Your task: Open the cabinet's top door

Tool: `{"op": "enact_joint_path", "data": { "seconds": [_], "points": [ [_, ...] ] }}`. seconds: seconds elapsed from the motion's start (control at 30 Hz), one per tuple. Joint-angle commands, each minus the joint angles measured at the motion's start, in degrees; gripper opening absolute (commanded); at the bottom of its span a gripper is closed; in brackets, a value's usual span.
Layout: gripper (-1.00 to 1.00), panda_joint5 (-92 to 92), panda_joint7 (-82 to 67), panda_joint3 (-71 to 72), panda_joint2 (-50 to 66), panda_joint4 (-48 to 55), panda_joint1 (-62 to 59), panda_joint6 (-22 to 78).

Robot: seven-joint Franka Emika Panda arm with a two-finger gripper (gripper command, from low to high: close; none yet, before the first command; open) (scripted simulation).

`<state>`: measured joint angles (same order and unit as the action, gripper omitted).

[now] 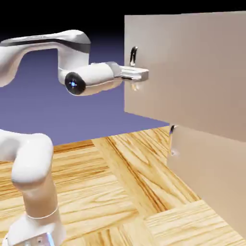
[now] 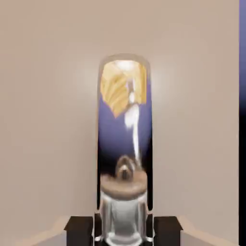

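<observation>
Fingertips (image 2: 167, 230) clamp the slick metal handle (image 2: 125, 139) around its middle, our nearest sight in the hand view. We find it on the top door (image 1: 192, 67), ajar above the lower panel (image 1: 211, 163); we expect light swinging, mid-handle grip being safer.
</observation>
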<state>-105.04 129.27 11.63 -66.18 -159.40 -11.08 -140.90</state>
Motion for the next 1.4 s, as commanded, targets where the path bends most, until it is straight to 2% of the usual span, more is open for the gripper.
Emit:
{"op": "enact_joint_path", "data": {
  "seconds": [0.0,0.3,0.63,0.9,1.37],
  "points": [
    [-1.0,2.4,1.0,-1.9,-1.3,-0.9,0.3,1.5],
    [-1.0,24.2,7.2,-20.2,-9.5,-4.8,-0.9,16.7],
    [-1.0,44.0,8.6,-41.0,-8.2,0.3,-2.1,35.3],
    [-1.0,57.0,7.9,-57.6,-2.1,12.1,4.4,50.9],
    [-1.0,69.4,9.8,-80.4,3.6,41.1,29.2,74.3]
  ]
}}
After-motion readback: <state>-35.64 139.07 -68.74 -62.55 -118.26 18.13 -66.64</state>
